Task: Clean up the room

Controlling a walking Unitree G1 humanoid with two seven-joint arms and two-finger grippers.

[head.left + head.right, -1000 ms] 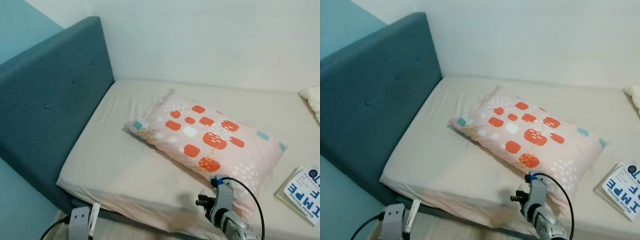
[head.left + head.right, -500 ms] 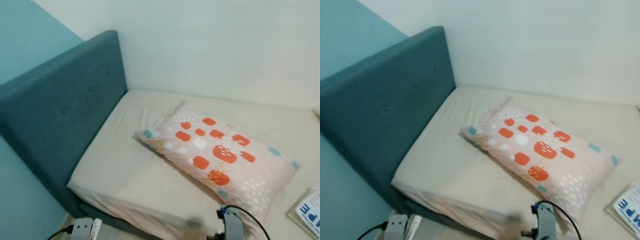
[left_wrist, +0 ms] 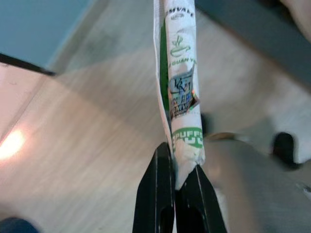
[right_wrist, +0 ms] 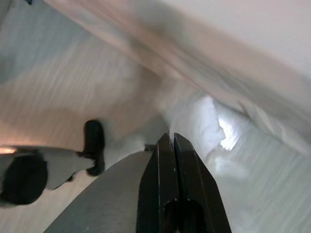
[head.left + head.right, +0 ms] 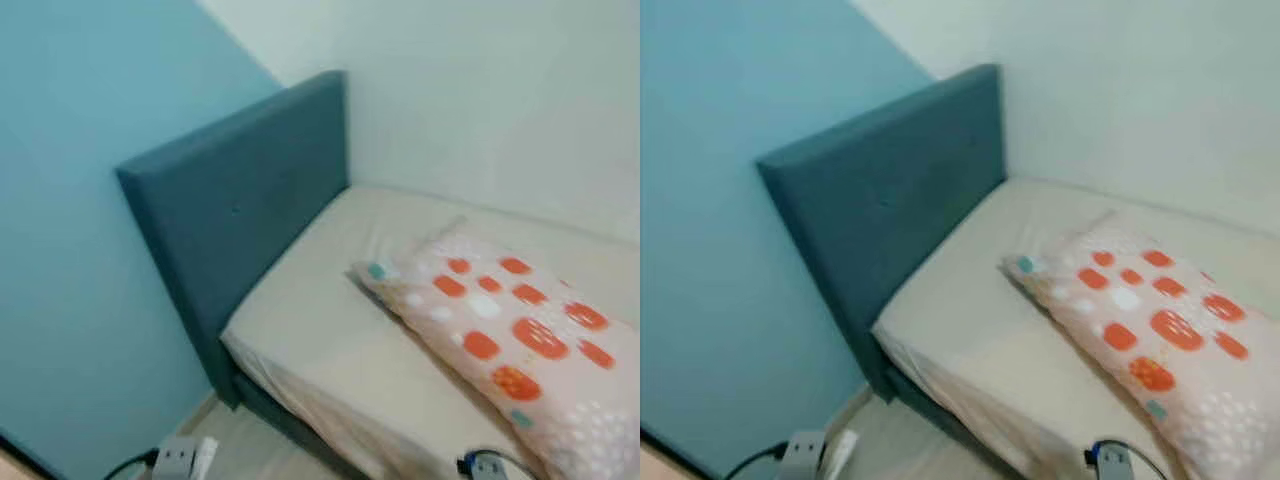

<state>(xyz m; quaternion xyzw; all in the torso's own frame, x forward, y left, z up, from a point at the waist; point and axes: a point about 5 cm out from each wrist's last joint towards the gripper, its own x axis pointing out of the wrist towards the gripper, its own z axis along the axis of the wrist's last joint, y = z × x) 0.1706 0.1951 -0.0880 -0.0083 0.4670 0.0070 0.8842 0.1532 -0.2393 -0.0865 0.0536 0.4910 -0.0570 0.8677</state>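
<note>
- Blue painted wall (image 5: 90,200): takes up the left of the head views. A second ago the view sat over the mattress; the whole picture has swung leftward, so the camera has turned, and nothing on the bed has shifted.
- Beige fitted mattress (image 5: 330,330): runs from the headboard to the far white wall. Its near edge hangs over the wooden floor (image 3: 73,145).
- Teal upholstered headboard (image 5: 240,200): upright at the head edge of the mattress.
- Pink pillow with orange, white and teal patches (image 5: 510,330): lies aslant, well in from the head edge, toward the near right of the mattress.
- Left gripper (image 3: 176,170): low beside the near corner of the bed, over the floor, fingers pinched tight on a white paper wrapper with green printing (image 3: 181,73).
- Right gripper (image 4: 175,160): low by the mattress's near edge, fingers pressed together on a clear plastic wrapper.
- Judgement: with a wrapper in each hand and the robot turning off the bed, this reads as carrying litter toward a bin. The book and the pillow probably remain to be tidied.
</note>
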